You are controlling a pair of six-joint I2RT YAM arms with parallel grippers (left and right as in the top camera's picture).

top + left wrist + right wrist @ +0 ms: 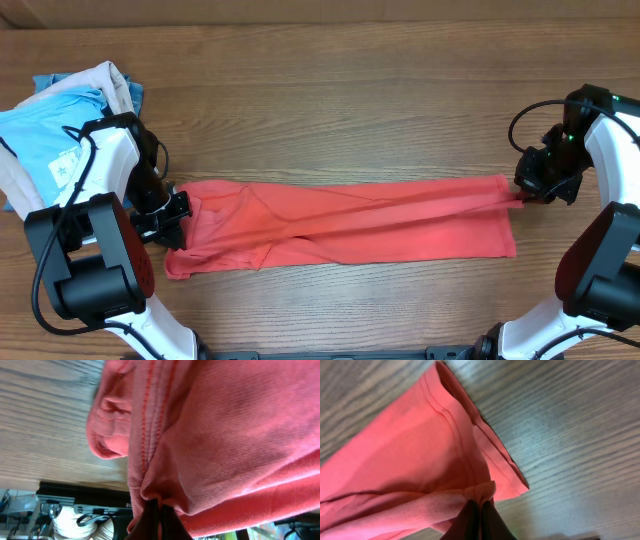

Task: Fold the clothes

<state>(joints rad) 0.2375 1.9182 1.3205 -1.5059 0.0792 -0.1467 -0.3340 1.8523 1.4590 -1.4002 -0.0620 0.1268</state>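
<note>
Stretching the coral-red T-shirt [340, 235] along the wooden table [330, 90] looks like the step in hand. The left gripper [176, 213] is pinched tight on bunched, stitched fabric at one end, and the right gripper [522, 194] is nipped on a fold at the other. The shirt lies between them as a long narrow band, pulled taut toward the right. Which end is the collar is hard to tell. Next, probably, one end must be carried over onto the other, edges aligned, clear of the light blue T-shirt [45, 140].
</note>
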